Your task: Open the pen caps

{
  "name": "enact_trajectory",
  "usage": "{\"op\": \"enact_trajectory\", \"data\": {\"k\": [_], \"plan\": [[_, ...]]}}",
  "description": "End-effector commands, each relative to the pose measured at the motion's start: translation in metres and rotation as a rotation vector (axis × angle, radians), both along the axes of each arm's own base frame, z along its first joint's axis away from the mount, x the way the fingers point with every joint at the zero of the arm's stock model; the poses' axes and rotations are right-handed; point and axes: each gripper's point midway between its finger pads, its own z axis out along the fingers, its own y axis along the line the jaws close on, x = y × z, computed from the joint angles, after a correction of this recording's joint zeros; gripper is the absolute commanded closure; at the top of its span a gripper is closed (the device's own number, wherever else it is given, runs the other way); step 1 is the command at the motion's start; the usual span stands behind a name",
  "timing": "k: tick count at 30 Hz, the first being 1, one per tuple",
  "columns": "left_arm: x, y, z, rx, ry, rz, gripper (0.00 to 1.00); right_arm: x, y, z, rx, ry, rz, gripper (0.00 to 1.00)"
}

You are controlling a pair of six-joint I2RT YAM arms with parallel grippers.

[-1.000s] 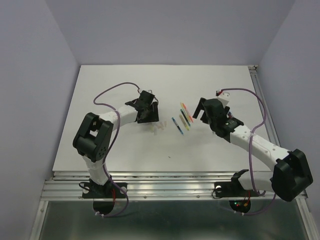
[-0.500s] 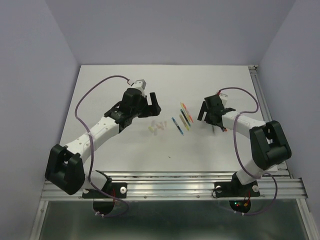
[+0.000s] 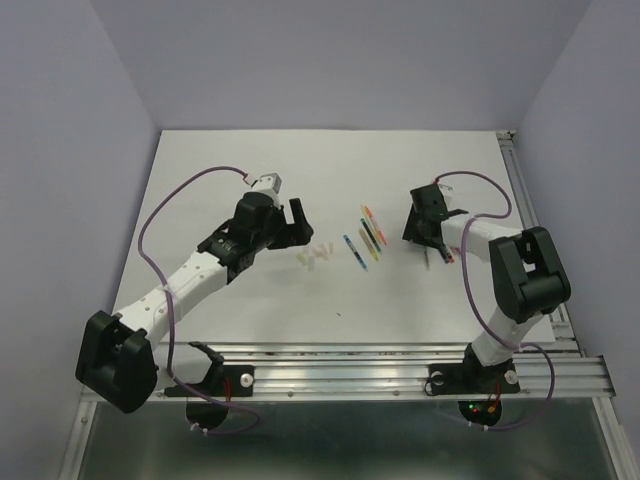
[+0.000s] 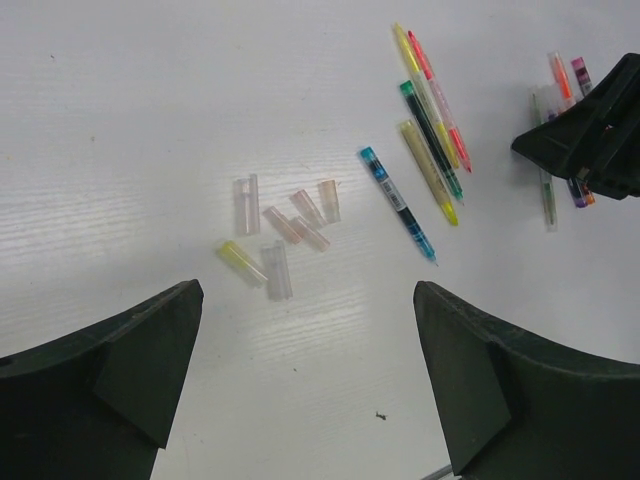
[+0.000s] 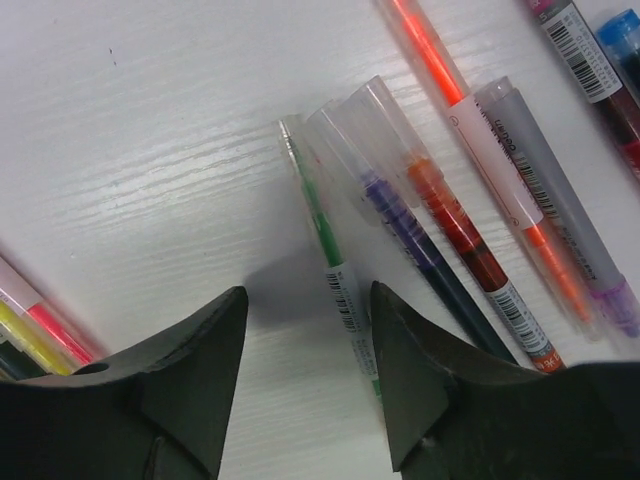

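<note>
Several loose pale pen caps (image 4: 282,232) lie in a cluster on the white table, also in the top view (image 3: 316,255). Several uncapped pens (image 4: 430,140) lie side by side to their right (image 3: 368,235). My left gripper (image 4: 307,300) is open and empty, held above the table just left of the caps (image 3: 292,228). My right gripper (image 5: 310,295) is open and low over a second row of capped pens (image 5: 470,220). A green pen (image 5: 335,265) with a clear cap lies between its jaws, close to the right finger (image 5: 420,370). Nothing is gripped.
The right gripper (image 4: 590,140) shows at the left wrist view's right edge, over the capped pens (image 4: 552,150). A small dark speck (image 4: 381,415) lies on the table. A metal rail (image 3: 530,200) runs along the table's right edge.
The left arm has unfolded and its gripper has drawn back left of the caps. The right gripper has moved right and down over the capped pens, its elbow pulled in.
</note>
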Motion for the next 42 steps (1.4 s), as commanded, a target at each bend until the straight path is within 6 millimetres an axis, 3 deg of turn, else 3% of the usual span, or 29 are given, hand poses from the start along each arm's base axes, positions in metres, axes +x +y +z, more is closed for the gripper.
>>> {"op": "enact_trajectory", "data": {"k": [1, 6, 11, 13, 19, 20, 21, 23, 24, 25, 26, 27, 30, 35, 40, 42], "plan": [[0.000, 0.001, 0.022, -0.039, -0.066, 0.012, 0.01, 0.004, 0.003, -0.007, 0.019, -0.004, 0.018, 0.46], [-0.004, 0.002, 0.024, -0.052, -0.067, 0.017, 0.01, 0.001, 0.001, -0.016, -0.004, 0.010, 0.047, 0.59], [-0.013, -0.002, 0.021, -0.079, -0.049, -0.016, 0.01, -0.004, 0.005, -0.025, -0.003, 0.042, 0.103, 0.88], [-0.017, -0.008, 0.023, -0.104, -0.049, -0.049, 0.01, -0.004, 0.010, -0.020, 0.024, 0.029, 0.124, 0.99], [-0.038, -0.040, 0.030, -0.219, -0.060, -0.235, 0.01, -0.003, 0.032, 0.028, 0.163, -0.136, 0.186, 0.99], [-0.048, -0.056, 0.035, -0.267, -0.069, -0.322, 0.01, 0.001, 0.039, 0.058, 0.204, -0.236, 0.209, 0.99], [-0.055, -0.064, 0.032, -0.284, -0.063, -0.366, 0.01, -0.010, 0.040, 0.056, 0.229, -0.236, 0.224, 0.99], [-0.068, -0.083, 0.038, -0.333, -0.076, -0.459, 0.01, -0.019, 0.063, 0.081, 0.371, -0.318, 0.287, 0.99], [-0.078, -0.097, 0.036, -0.336, -0.065, -0.502, 0.01, -0.020, 0.074, 0.115, 0.444, -0.430, 0.328, 0.99], [-0.082, -0.106, 0.035, -0.334, -0.069, -0.525, 0.01, -0.038, 0.088, 0.112, 0.549, -0.414, 0.358, 0.99], [-0.084, -0.113, 0.028, -0.317, -0.050, -0.534, 0.01, -0.044, 0.094, 0.122, 0.599, -0.443, 0.368, 0.99], [-0.091, -0.126, 0.035, -0.320, -0.059, -0.562, 0.01, -0.051, 0.097, 0.141, 0.645, -0.516, 0.381, 0.99], [-0.093, -0.146, 0.036, -0.317, -0.057, -0.582, 0.01, -0.065, 0.106, 0.173, 0.744, -0.607, 0.338, 0.99], [-0.093, -0.171, 0.038, -0.327, -0.054, -0.609, 0.01, -0.078, 0.114, 0.189, 0.788, -0.682, 0.200, 0.99], [-0.083, -0.182, 0.037, -0.316, -0.058, -0.588, 0.01, -0.086, 0.125, 0.190, 0.817, -0.687, 0.116, 0.99], [-0.080, -0.184, 0.036, -0.300, -0.057, -0.590, 0.06, -0.087, 0.130, 0.187, 0.838, -0.677, 0.082, 0.99]]}}
